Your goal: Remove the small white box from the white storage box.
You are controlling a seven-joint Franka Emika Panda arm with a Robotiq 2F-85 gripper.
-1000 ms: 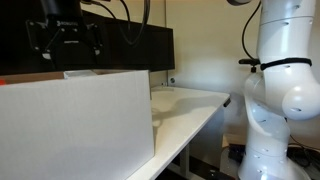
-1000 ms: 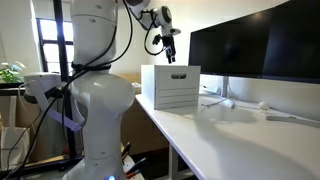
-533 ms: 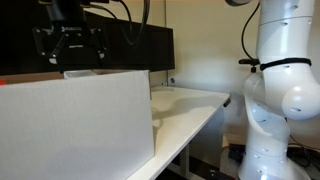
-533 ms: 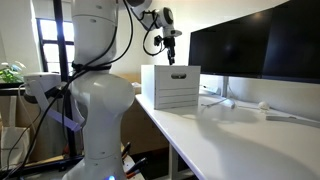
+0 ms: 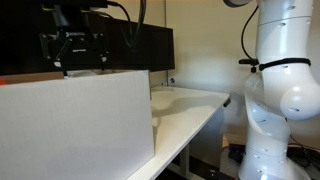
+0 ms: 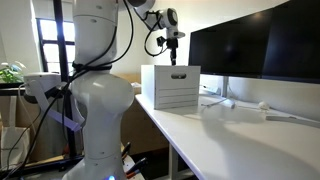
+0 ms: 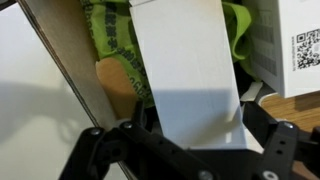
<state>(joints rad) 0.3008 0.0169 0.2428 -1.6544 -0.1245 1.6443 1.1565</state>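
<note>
Small white box (image 7: 185, 70) sitting inside white storage box (image 5: 80, 120) | tool (image 7: 190, 150) hanging wide, straddling it | gripping, lifting out remaining.

The small box (image 7: 185, 70) is seen plain white. A cloth (image 7: 108, 35) is shown green with darker print at eleven o'clock, and a black-and-white code (image 7: 305, 47) at three o'clock.

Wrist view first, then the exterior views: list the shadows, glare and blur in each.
Wrist view: the gripper throws a shadow over the near end of the small white box, and the gripper itself is dark and soft. In an exterior view the white storage box fills the foreground, slightly blurred. In an exterior view the window is blown out and the robot arm is backlit.
</note>
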